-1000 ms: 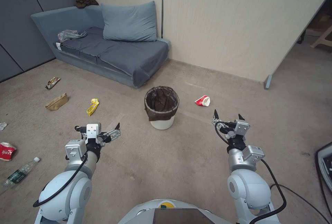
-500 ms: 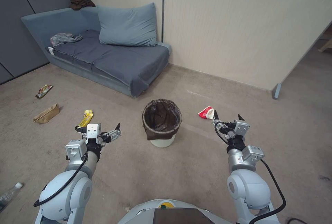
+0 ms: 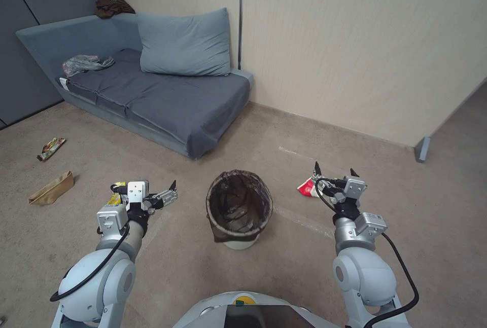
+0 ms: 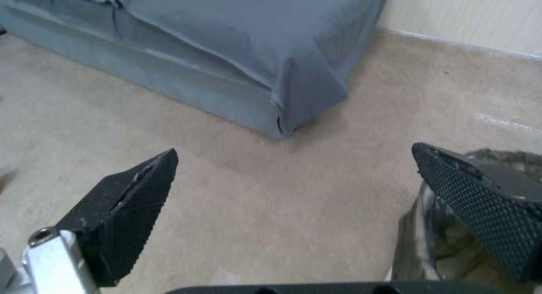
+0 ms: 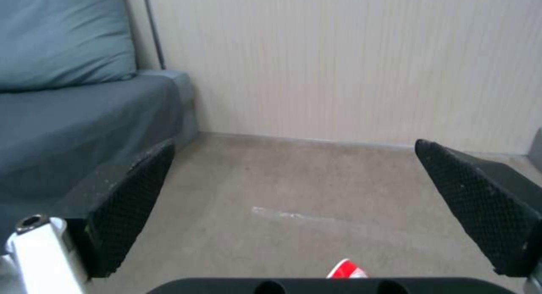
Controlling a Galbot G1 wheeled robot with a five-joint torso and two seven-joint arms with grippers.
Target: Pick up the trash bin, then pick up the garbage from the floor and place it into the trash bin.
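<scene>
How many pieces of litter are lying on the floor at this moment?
4. A green-and-red wrapper far left, a tan paper bag nearer, a yellow wrapper partly behind the left gripper, and a red-and-white wrapper by the right gripper. More may lie outside view.

the trash bin (image 3: pixel 238 210) stands on the floor (image 3: pixel 284 267) directly ahead of the robot, between the left gripper (image 3: pixel 170 189) and the right gripper (image 3: pixel 333 170). a sofa (image 3: pixel 152 89) lies behind the bin, to the left, against the wall (image 3: pixel 355 39); a pillow (image 3: pixel 185 43) rests on it. one wrapper (image 3: pixel 307 186) lies right of the bin, just beside the right gripper. a second wrapper (image 3: pixel 114 199) lies beside the left wrist. a paper bag (image 3: pixel 50 189) and a third wrapper (image 3: pixel 50 148) lie farther left.
</scene>
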